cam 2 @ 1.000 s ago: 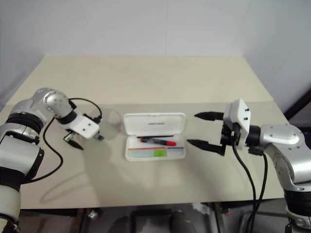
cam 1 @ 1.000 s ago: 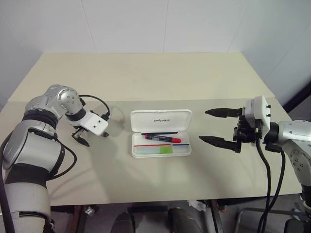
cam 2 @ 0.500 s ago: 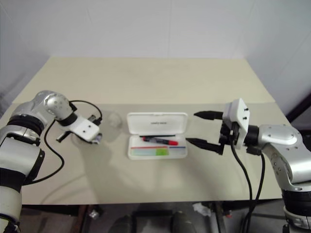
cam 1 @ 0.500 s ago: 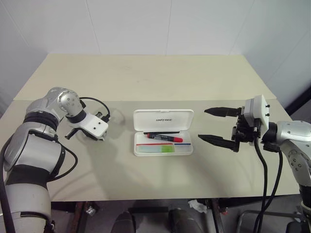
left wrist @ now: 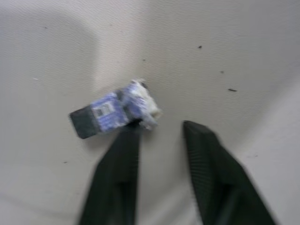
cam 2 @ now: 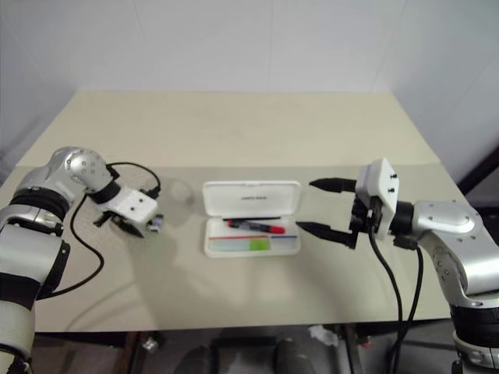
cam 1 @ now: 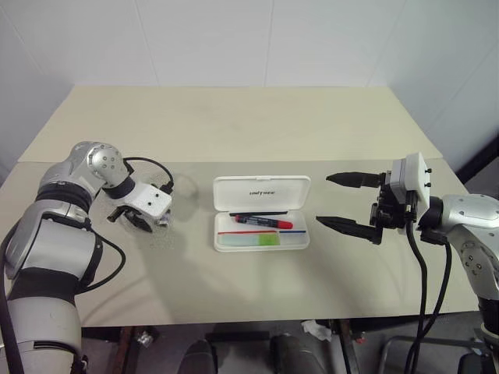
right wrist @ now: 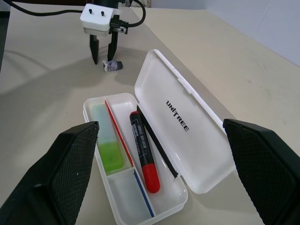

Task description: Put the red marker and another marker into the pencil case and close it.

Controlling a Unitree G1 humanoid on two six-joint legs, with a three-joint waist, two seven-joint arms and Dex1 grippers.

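The white pencil case (cam 1: 261, 194) lies open in the middle of the table, its lid tipped back. In its tray lie the red marker (cam 1: 263, 223) and another marker (cam 1: 254, 240), pale with a light green end. My left gripper (cam 1: 134, 222) points down at the table to the left of the case, fingers (left wrist: 117, 168) parted with nothing between them. A small blue-and-white piece (left wrist: 115, 110) lies on the table at one fingertip, outside the gap. My right gripper (cam 1: 323, 199) hovers to the right of the case, wide open and level, pointing at it.
The beige table (cam 1: 234, 125) stretches far behind the case, with a white wall beyond it. The left arm's black cable (cam 1: 152, 165) loops above its wrist. The table's front edge runs well below the case.
The left gripper's fingers have turned a little over the same spot. The right arm, the case and both markers stay as they were. The view has shifted slightly.
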